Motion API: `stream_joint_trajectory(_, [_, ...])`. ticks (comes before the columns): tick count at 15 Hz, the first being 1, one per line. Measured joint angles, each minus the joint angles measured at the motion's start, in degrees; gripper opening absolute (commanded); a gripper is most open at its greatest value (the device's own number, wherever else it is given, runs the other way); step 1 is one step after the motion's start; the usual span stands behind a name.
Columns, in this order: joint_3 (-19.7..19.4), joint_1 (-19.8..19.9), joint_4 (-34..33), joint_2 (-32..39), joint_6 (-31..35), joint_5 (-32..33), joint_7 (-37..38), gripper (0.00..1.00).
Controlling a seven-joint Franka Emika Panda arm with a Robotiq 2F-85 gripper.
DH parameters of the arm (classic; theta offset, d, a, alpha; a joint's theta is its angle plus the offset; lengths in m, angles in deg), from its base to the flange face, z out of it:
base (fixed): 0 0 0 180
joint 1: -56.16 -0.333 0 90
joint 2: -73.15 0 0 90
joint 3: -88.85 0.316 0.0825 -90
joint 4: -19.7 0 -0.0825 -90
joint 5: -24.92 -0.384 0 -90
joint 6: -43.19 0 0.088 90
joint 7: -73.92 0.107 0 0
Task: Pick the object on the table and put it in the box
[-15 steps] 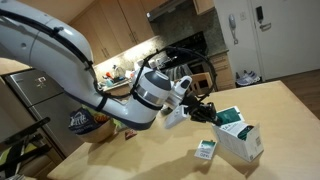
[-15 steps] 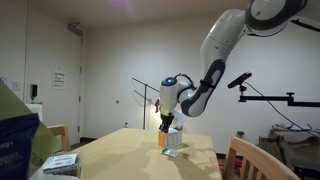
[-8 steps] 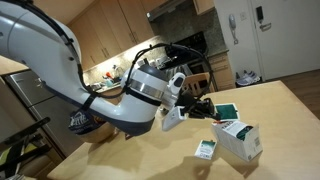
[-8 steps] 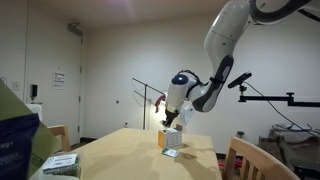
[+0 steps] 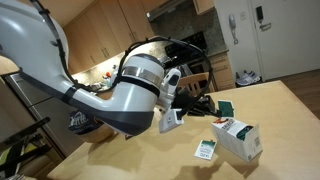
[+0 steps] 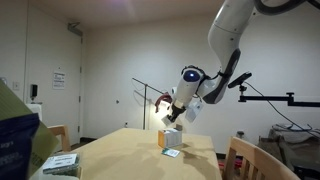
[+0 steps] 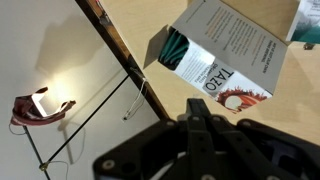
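In an exterior view my gripper is shut on the object, a small dark teal packet that sticks out past the fingertips. It hangs just above the box, a white carton with green patches standing on the wooden table. In the other exterior view the gripper hovers over the box. In the wrist view the fingers are pressed together and the packet does not show. The box lies beyond them, showing a grey side and a red-orange mark.
A mostly white packet with green print lies on the table beside the box, also in the other exterior view. A dark snack bag sits behind the arm. A chair back stands at the table's edge.
The arm has lifted the gripper and the teal packet a little higher above the box. The box and the white packet have not moved.
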Motion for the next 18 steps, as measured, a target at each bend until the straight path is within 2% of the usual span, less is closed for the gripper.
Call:
stream_joint_trajectory(10, [-1.12,-0.15,0.12,-0.32,1.39,0.48,0.16,0.00])
stream_joint_trajectory(12, [-2.57,-0.02,0.51,-0.95,5.15,1.95,0.64,0.00])
stream_joint_trajectory(16, [-5.41,1.68,2.40,-2.50,16.74,4.76,0.69,0.00])
stream_joint_trajectory(17, [-5.67,2.56,3.00,-2.83,19.70,5.34,0.54,0.00])
stream_joint_trajectory(18, [-3.36,5.22,3.90,-3.94,20.60,5.36,-1.99,0.00])
